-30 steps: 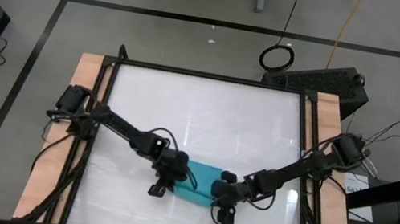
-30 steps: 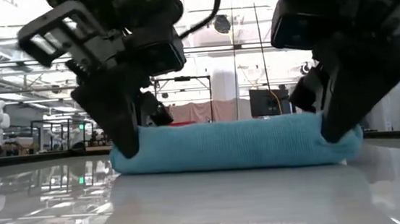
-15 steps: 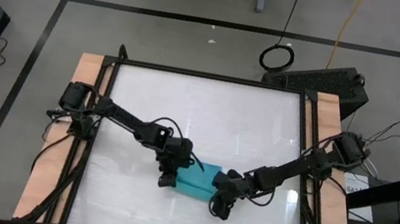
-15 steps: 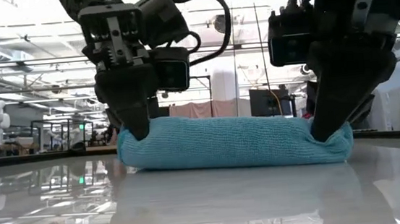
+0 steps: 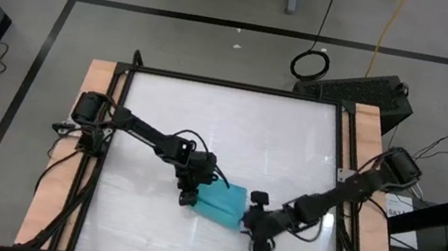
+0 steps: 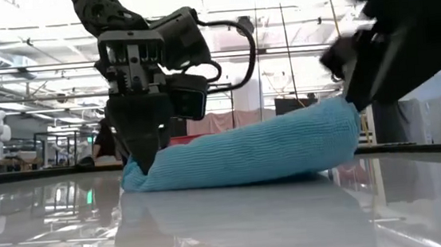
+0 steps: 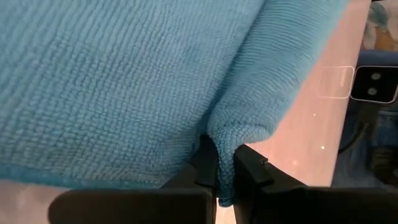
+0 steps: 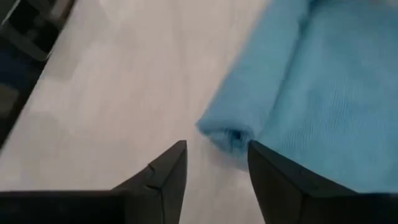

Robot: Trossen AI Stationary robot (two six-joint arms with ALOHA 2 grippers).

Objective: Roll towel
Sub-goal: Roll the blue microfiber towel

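Observation:
The turquoise towel lies as a loose roll on the white table, near its front edge. In the low view its left end rests on the table and its right end stands a little raised. My left gripper is shut on the towel's left end. My right gripper hovers by the right end. Its fingers are open, and the roll's end lies just beyond their tips, untouched. My left gripper pinches a small fold of cloth at the towel's left end between its two fingers. The fingers come from above and point down, and that end stays low on the table.
Wooden strips and black frame rails border the table at left and right. Bare white surface stretches from the towel to the far edge. Beyond the table are a grey floor, cables and a dark case.
My right gripper has opened and let go of the towel's right end, then risen a little. My left gripper has turned and kept its hold. The towel has shifted, and its right end now sits higher than its left.

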